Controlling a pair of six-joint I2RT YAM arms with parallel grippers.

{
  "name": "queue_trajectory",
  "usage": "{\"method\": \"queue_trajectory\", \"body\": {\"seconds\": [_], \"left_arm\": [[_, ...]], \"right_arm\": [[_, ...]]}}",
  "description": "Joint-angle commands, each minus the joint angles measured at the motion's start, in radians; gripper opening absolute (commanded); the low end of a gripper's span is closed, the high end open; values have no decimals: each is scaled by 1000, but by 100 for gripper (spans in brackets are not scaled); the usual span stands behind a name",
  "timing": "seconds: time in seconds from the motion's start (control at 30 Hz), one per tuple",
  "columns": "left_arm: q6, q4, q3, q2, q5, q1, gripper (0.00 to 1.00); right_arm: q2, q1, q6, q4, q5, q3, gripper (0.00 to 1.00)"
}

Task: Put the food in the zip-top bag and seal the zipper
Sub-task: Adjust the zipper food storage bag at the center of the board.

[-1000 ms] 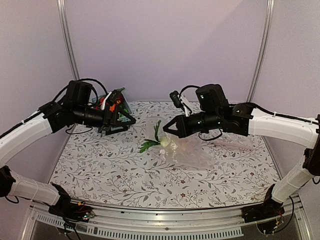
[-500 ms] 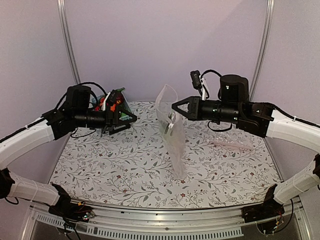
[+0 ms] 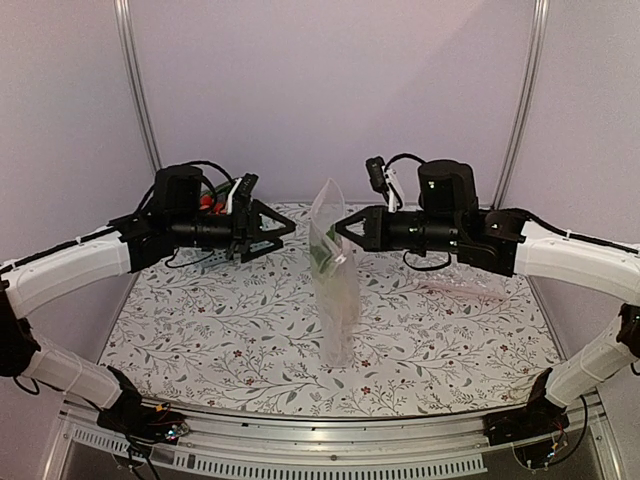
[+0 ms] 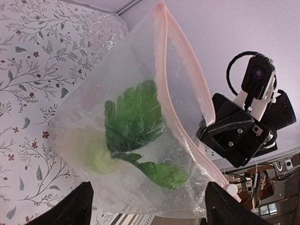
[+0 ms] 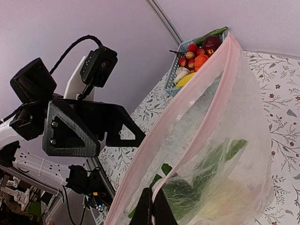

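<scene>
The zip-top bag (image 3: pixel 337 290) hangs upright over the middle of the table, and my right gripper (image 3: pixel 341 226) is shut on its upper edge. In the right wrist view the fingertips (image 5: pixel 153 206) pinch the pink zipper (image 5: pixel 213 93), whose two strips stand apart. Inside lies the cream-white vegetable with green leaves (image 4: pixel 133 117). My left gripper (image 3: pixel 283 236) is open just left of the bag, and in its wrist view the bag (image 4: pixel 122 84) fills the space beyond the fingers (image 4: pixel 70 211). An orange piece (image 5: pixel 200 60) and a maroon piece (image 5: pixel 212 43) lie in the basket (image 5: pixel 170 83).
The blue basket (image 3: pixel 212 206) stands at the back left behind my left arm, with small red fruits (image 5: pixel 192 48) and a long green vegetable (image 5: pixel 211 33). A second clear bag (image 3: pixel 470 286) lies flat on the floral table (image 3: pixel 200 330) under my right arm.
My right gripper has lifted the bag with the vegetable off the table so that it hangs upright. My left arm has swung right, towards the bag.
</scene>
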Motion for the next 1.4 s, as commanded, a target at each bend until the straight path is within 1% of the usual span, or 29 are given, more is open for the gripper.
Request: {"method": "queue_trajectory", "body": {"seconds": [0.0, 0.17, 0.23, 0.3, 0.43, 0.53, 0.63, 0.73, 0.93, 1.0, 1.17, 1.23, 1.27, 1.33, 1.37], "left_arm": [[8, 20, 63, 39, 25, -20, 80], [25, 10, 118, 77, 26, -32, 81], [40, -16, 147, 100, 21, -34, 80], [62, -53, 180, 124, 15, -37, 74], [133, -190, 243, 158, -37, -44, 59], [142, -208, 236, 157, -50, -48, 47], [148, -222, 238, 160, -62, -49, 39], [148, -224, 248, 170, -64, -49, 37], [151, -230, 280, 199, -56, -53, 37], [159, -242, 286, 208, -56, -53, 33], [155, -246, 295, 227, -43, -54, 23], [151, -241, 304, 231, -38, -54, 23], [149, -238, 308, 231, -37, -55, 25], [148, -236, 321, 232, -34, -54, 40], [148, -235, 326, 231, -36, -54, 45]], "right_arm": [[39, -1, -9, -29, -10, 0, 0], [50, 11, -28, -62, -4, 23, 0], [52, 21, -51, -98, 17, 51, 0], [53, 30, -75, -130, 41, 76, 0], [55, 35, -101, -156, 62, 97, 0], [55, 36, -108, -161, 71, 99, 0], [59, 38, -114, -170, 77, 101, 0], [65, 50, -128, -196, 98, 116, 0], [87, 81, -182, -290, 173, 164, 0], [91, 89, -193, -308, 218, 176, 0], [98, 99, -207, -335, 241, 197, 0], [99, 100, -211, -348, 255, 206, 0], [102, 100, -215, -357, 264, 211, 0], [104, 99, -221, -372, 281, 218, 0], [105, 99, -223, -379, 289, 221, 0]]}}
